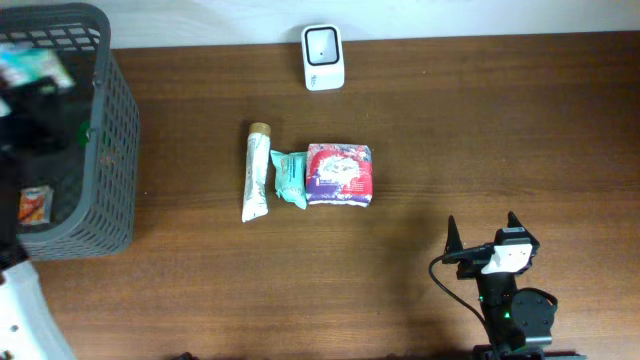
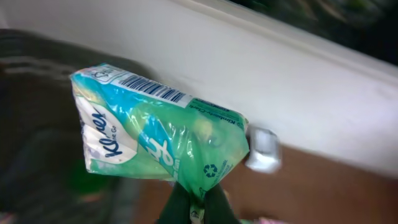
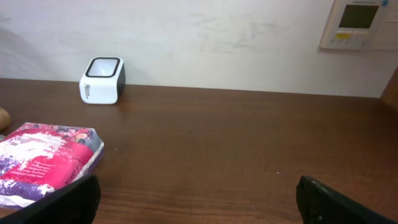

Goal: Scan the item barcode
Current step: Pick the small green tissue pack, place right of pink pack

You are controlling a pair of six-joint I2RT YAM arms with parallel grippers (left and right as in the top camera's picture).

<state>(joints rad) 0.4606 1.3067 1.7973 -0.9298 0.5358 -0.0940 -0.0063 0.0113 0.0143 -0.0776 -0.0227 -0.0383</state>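
While the left gripper (image 2: 198,199) clenches one corner of the tissue pack (image 2: 155,140), the pack hangs over the grey basket (image 1: 100,150) at table left, barcode (image 2: 152,89) up. The right gripper (image 1: 482,226) rests with jaws spread, empty. The scanner (image 1: 323,57) stands well apart.

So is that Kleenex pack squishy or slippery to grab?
Probably squishy: the tissue pack looks soft and crumpled where the left claw pinches one corner. It looks glossy, so maybe slippery. Likely light: that pinch alone holds it.
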